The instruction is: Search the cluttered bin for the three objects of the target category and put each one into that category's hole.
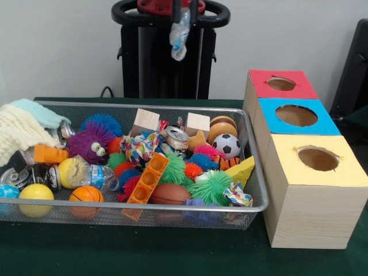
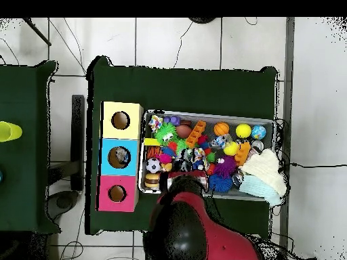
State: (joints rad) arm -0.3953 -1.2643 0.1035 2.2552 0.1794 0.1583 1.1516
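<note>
Already a small clear water bottle point(image 1: 179, 35) hangs pinched in the claw point(image 1: 181, 12), high above the wire basket point(image 1: 256, 198) and well short of the red box's hole point(image 1: 281, 84). It looks light, thin-walled and slippery, likely to crumple, so a gentle hold across its middle suits; another bottle point(image 1: 94, 176) lies among the toys at the basket's front left.

My claw point(image 1: 183, 7): cut off by the front view's top edge, only the finger ends show; in the overhead view my own arm point(image 2: 193, 233) covers it.
Bottle in my claw point(image 1: 179, 35): top end hidden between my fingers; label too blurred to read.
Bottle in the bin point(image 1: 92, 175): partly tucked behind the yellow ball point(image 1: 69, 171).
Crushed cans point(image 1: 29, 175): half buried at the bin's edge, shapes hard to tell.
Cloth point(image 1: 20, 132): runs out past the picture's edge.
Red box hole point(image 2: 116, 193): inside brown, looks empty.
Blue box hole point(image 2: 120, 156): something inside, too small to name.
</note>
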